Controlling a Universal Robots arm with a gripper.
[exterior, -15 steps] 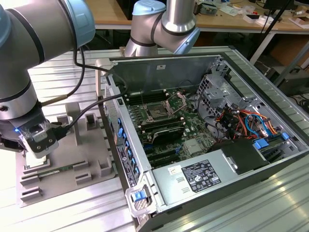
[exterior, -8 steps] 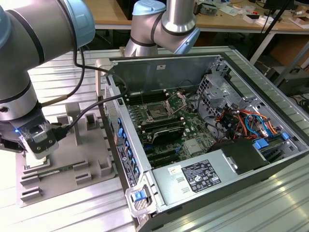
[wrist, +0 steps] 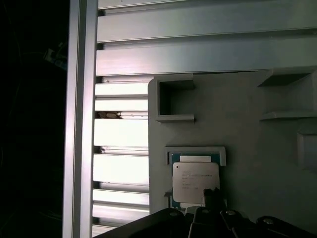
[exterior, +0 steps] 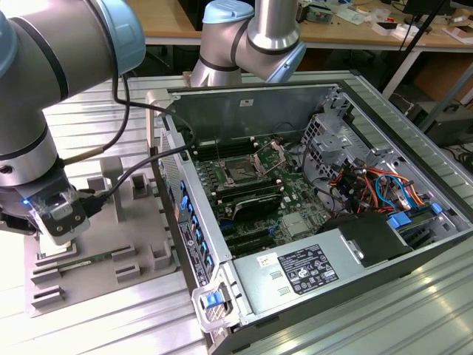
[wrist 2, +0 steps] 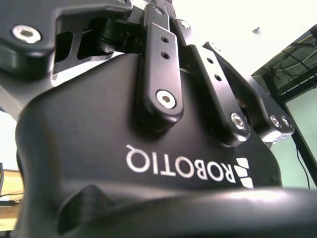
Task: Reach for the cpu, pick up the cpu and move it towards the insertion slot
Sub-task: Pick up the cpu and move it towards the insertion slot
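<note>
hand [wrist: 212,204] by cpu [wrist: 195,179] sitting in grey tray [wrist: 247,124] recess; cannot tell its grip.

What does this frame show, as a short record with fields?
cpu: lying flat in a recess of the grey tray
pincer: low over the tray, directly by the cpu
insertion slot: on the board inside the open computer case, at the exterior view's right of the tray
stage: reaching; cpu not yet lifted
</note>
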